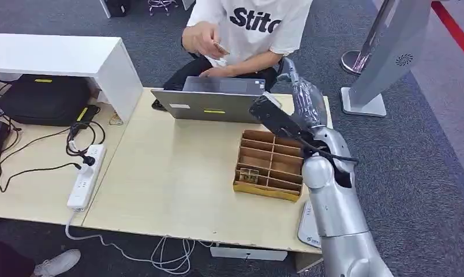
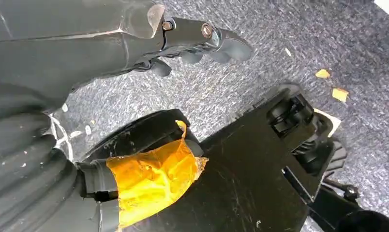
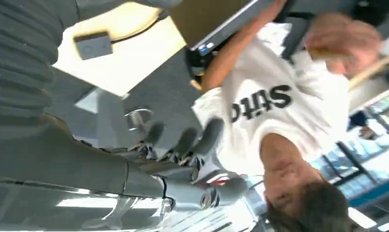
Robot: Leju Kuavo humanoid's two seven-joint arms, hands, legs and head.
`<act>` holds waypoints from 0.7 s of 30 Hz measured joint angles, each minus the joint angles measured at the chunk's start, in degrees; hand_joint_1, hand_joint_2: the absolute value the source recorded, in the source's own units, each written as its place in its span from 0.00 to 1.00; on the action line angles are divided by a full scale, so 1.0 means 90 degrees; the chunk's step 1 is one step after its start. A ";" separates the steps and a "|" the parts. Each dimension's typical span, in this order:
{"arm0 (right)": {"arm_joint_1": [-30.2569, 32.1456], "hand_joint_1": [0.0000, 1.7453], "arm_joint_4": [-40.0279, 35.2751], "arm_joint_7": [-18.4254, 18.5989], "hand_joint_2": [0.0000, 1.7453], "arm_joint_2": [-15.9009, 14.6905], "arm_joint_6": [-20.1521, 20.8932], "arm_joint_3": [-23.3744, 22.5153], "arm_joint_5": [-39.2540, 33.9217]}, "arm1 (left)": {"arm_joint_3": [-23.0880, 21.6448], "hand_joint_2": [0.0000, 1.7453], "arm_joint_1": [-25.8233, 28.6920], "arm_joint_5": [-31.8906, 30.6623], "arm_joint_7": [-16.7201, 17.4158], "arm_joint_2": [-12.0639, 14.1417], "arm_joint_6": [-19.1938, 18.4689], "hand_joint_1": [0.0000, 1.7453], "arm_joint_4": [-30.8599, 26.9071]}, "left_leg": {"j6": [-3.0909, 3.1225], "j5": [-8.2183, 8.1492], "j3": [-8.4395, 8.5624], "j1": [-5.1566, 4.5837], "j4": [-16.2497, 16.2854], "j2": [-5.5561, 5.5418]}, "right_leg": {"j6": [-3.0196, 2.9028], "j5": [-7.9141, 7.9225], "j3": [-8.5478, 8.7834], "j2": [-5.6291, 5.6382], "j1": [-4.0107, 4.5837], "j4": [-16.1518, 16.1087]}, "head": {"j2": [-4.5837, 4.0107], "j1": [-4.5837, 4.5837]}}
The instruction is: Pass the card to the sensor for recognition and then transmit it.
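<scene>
Head view has the right hand point(image 1: 302, 98) raised over the far right corner of the table point(image 1: 172, 173), beside the open laptop point(image 1: 215, 103), reaching toward a seated person in a white shirt point(image 1: 258, 23). That person's hand point(image 1: 202, 39) holds the card point(image 1: 221, 48), a small flat piece tilted with its long axis running roughly left to right, though it is too small to be sure. Between arm and laptop sits a divided wooden box point(image 1: 268, 164). Right wrist view, turned over, shows what the head view hides: the hand's fingers point(image 3: 202, 140) spread apart with nothing between them, in front of the shirt. Left wrist view shows the left hand point(image 2: 192, 43) above grey carpet point(image 2: 279, 38), its fingers loosely curled around nothing.
</scene>
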 joint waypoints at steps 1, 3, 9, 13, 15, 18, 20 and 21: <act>0.0167 0.00 -0.0207 -0.0121 1.00 -0.0019 0.0053 -0.0007 -0.0114 | 0.0010 1.00 0.0015 0.0036 -0.0032 0.0007 0.0010 0.00 0.0000 | -0.0001 -0.0001 0.0001 0.0000 0.0000 0.0000 | 0.0000 -0.0001 -0.0001 0.0001 0.0000 0.0000 | 0.0000 0.0002; 0.0553 0.00 -0.0688 -0.0401 1.00 -0.0117 0.0085 -0.0044 -0.0450 | 0.0032 1.00 0.0046 0.0151 -0.0090 0.0017 0.0078 0.00 0.0000 | 0.0000 -0.0004 -0.0001 0.0000 0.0000 -0.0003 | 0.0004 -0.0005 0.0000 -0.0002 0.0000 -0.0003 | 0.0000 0.0000; 0.1934 0.00 -0.1833 -0.0997 1.00 -0.0592 0.0176 -0.0686 -0.2172 | 0.0165 1.00 0.0174 0.0349 -0.0192 0.0056 0.0218 0.00 0.0000 | 0.0005 -0.0020 -0.0001 -0.0003 0.0002 -0.0012 | 0.0011 -0.0015 0.0004 -0.0010 -0.0001 -0.0009 | 0.0000 0.0002; 0.2580 0.00 -0.1684 -0.1584 1.00 -0.0931 0.0853 -0.1947 -0.4397 | 0.0219 1.00 0.0211 0.0357 -0.0197 0.0080 0.0228 0.00 0.0000 | 0.0017 -0.0028 0.0000 -0.0005 0.0005 -0.0024 | 0.0021 -0.0021 0.0014 -0.0024 -0.0002 -0.0015 | 0.0000 0.0002; 0.2765 0.00 -0.1194 -0.1866 1.00 -0.1109 0.1198 -0.2824 -0.5079 | 0.0221 1.00 0.0215 0.0354 -0.0197 0.0085 0.0226 0.00 0.0000 | 0.0024 -0.0032 0.0000 -0.0006 0.0006 -0.0028 | 0.0022 -0.0022 0.0020 -0.0033 -0.0002 -0.0016 | 0.0000 0.0002; 0.2948 0.00 -0.0043 -0.2285 1.00 -0.1416 0.1438 -0.4077 -0.5435 | 0.0221 1.00 0.0216 0.0347 -0.0194 0.0087 0.0211 0.00 0.0000 | 0.0026 -0.0033 0.0000 -0.0006 0.0009 -0.0042 | 0.0030 -0.0027 0.0027 -0.0046 -0.0002 -0.0017 | 0.0000 0.0000; 0.3018 0.00 0.1109 -0.2455 1.00 -0.1714 0.1312 -0.4920 -0.5413 | 0.0221 1.00 0.0218 0.0345 -0.0197 0.0092 0.0206 0.00 0.0000 | 0.0036 -0.0040 0.0003 -0.0006 0.0011 -0.0042 | 0.0032 -0.0028 0.0029 -0.0046 -0.0003 -0.0020 | 0.0000 0.0003; 0.3082 0.00 0.1588 -0.2445 1.00 -0.1804 0.1181 -0.5241 -0.5372 | 0.0221 1.00 0.0216 0.0342 -0.0197 0.0092 0.0204 0.00 0.0000 | 0.0040 -0.0043 0.0002 -0.0006 0.0011 -0.0042 | 0.0035 -0.0032 0.0029 -0.0048 -0.0003 -0.0019 | 0.0000 0.0005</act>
